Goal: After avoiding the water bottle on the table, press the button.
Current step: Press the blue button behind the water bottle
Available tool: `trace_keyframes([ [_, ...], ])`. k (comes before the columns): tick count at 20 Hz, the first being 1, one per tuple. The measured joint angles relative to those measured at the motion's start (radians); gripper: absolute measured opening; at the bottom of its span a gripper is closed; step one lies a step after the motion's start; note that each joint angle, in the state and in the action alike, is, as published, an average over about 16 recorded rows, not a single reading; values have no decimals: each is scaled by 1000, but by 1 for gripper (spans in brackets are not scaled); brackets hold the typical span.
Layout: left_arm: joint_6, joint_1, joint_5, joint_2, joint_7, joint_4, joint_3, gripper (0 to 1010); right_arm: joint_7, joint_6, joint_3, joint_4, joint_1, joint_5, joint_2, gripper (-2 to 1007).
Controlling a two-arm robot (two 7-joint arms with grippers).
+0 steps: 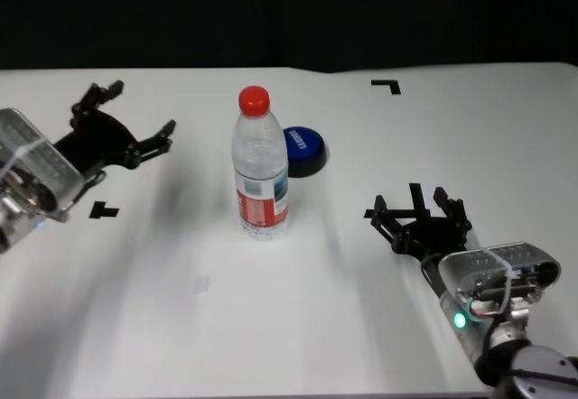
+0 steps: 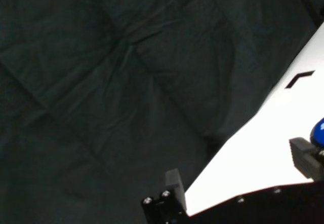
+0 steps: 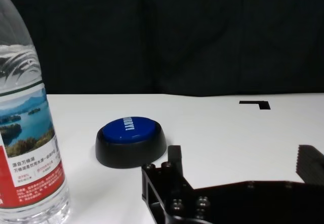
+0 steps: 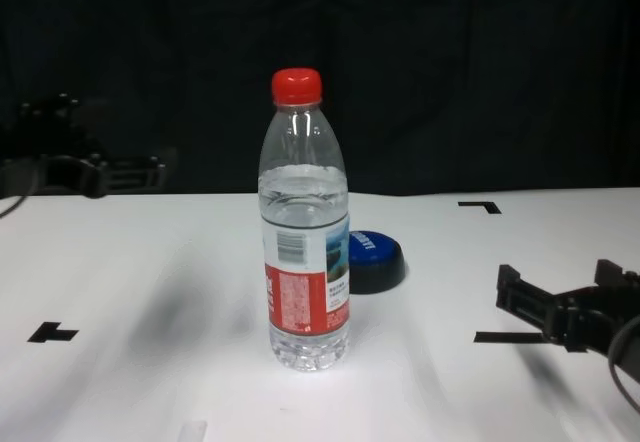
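Observation:
The water bottle (image 1: 262,169) stands upright mid-table, clear with a red cap and red label; it also shows in the chest view (image 4: 305,252) and the right wrist view (image 3: 25,133). The blue dome button (image 1: 303,149) sits on its black base just behind and right of the bottle (image 3: 130,132) (image 4: 376,253). My right gripper (image 1: 415,202) is open and empty, low over the table, right of the bottle and nearer than the button (image 3: 243,158) (image 4: 562,292). My left gripper (image 1: 140,108) is open and empty, raised at the far left (image 2: 238,165) (image 4: 85,167).
The white table (image 1: 271,327) carries black tape marks: a corner (image 1: 387,85) at the back right and a T (image 1: 102,209) at the left. A dark curtain hangs behind the table's far edge.

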Motion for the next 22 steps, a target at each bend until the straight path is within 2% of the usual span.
trace_keyframes([
  [6,23,66,-29,13,7,-67,-47,1003,0,0,0,0,0,0,0,1003],
  [15,58,167,-95,9,11,-160,-119,1003,0,0,0,0,0,0,0,1003],
  [22,73,247,-142,11,4,-232,-166,1003,0,0,0,0,0,0,0,1003],
])
